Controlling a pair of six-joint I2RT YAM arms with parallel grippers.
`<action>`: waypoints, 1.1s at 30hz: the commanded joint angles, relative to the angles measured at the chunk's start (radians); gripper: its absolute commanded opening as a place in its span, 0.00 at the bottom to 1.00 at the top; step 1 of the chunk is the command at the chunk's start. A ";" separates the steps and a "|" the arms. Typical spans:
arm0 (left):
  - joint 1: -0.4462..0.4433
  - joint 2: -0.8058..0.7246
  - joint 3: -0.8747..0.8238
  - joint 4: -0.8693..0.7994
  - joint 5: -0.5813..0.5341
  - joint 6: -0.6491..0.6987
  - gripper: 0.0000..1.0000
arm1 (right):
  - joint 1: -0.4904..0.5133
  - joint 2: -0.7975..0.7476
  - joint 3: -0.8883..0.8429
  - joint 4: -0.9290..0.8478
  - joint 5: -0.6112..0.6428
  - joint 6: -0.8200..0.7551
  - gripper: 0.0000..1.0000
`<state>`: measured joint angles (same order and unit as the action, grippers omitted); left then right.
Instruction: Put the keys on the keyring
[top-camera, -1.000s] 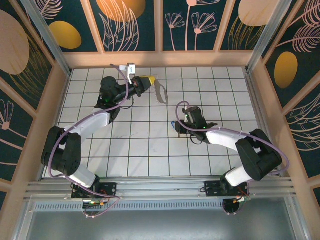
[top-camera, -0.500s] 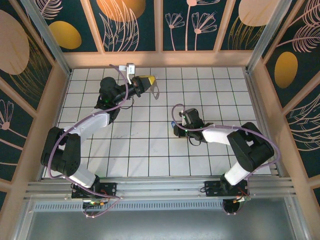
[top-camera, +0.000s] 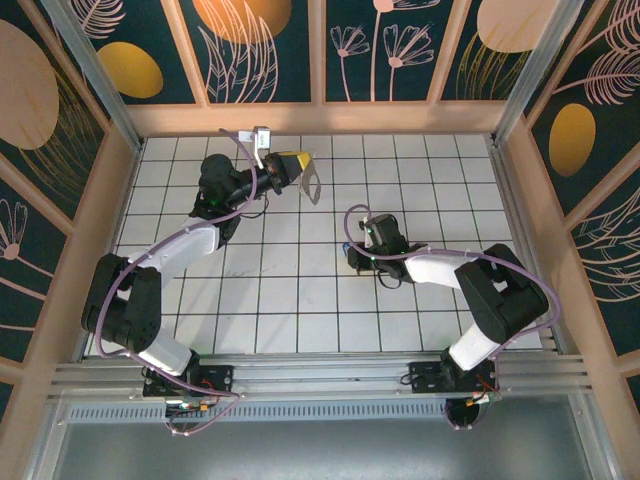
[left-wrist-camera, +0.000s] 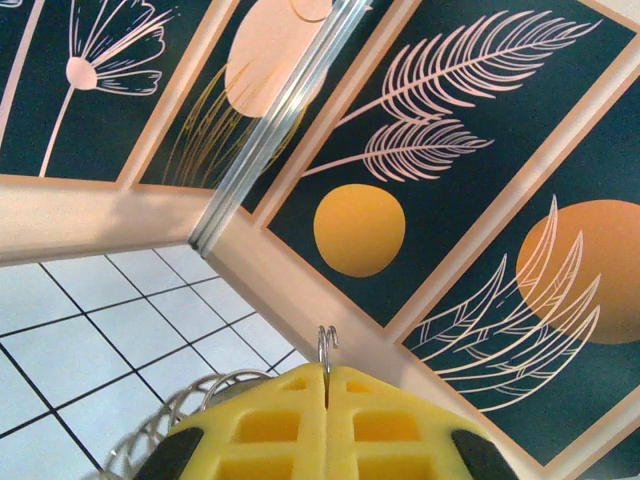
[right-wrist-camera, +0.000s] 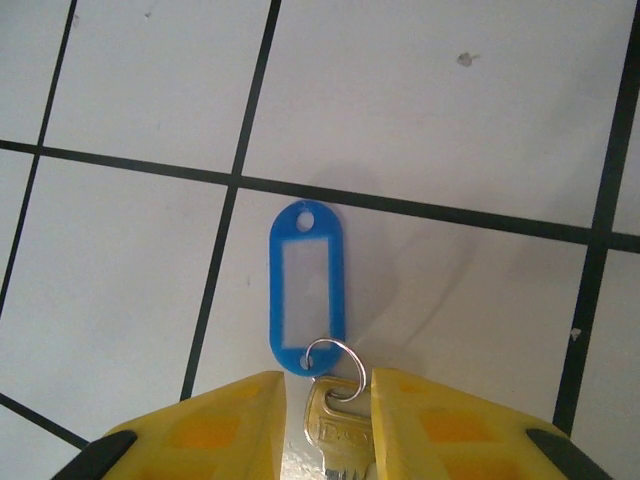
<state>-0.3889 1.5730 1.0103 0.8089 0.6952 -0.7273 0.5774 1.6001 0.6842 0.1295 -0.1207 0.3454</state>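
Just left of centre over the white tiled table (top-camera: 300, 300), the left gripper (top-camera: 296, 162) reaches toward the back wall, its yellow fingers (left-wrist-camera: 270, 425) pressed flat together. They pinch the keyring (top-camera: 312, 185), holding it clear of the tiles. From the left wrist camera, a thin loop of the metal ring (left-wrist-camera: 325, 345) pokes up out of the seam between the two pads. Part of the woven-looking strap (left-wrist-camera: 165, 420) curves away below and to the left. From above, the strap trails off the fingertips toward the middle of the table.

Right of centre, well apart from the keyring, the right gripper (top-camera: 354, 254) sits low over the tiles. Its wrist camera shows the yellow fingers (right-wrist-camera: 225, 425) standing slightly apart with the silver key (right-wrist-camera: 335, 432) between them. They do not clamp it yet. A small split ring (right-wrist-camera: 336, 365) joins the key to a blue plastic tag (right-wrist-camera: 307, 285). The tag lies flat on a tile just beyond the fingertips, its far end close to a black grout line.
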 joint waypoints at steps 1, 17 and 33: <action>-0.002 -0.030 0.002 0.052 0.000 -0.003 0.00 | -0.007 -0.021 0.031 -0.012 0.020 -0.024 0.29; -0.004 -0.025 0.003 0.062 -0.001 -0.012 0.00 | -0.007 0.071 0.048 0.016 0.010 -0.038 0.29; -0.004 -0.024 0.004 0.065 -0.002 -0.013 0.00 | -0.007 -0.023 -0.012 0.004 0.009 -0.029 0.01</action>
<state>-0.3893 1.5730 1.0103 0.8116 0.6956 -0.7307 0.5755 1.6180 0.6926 0.1387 -0.1219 0.3176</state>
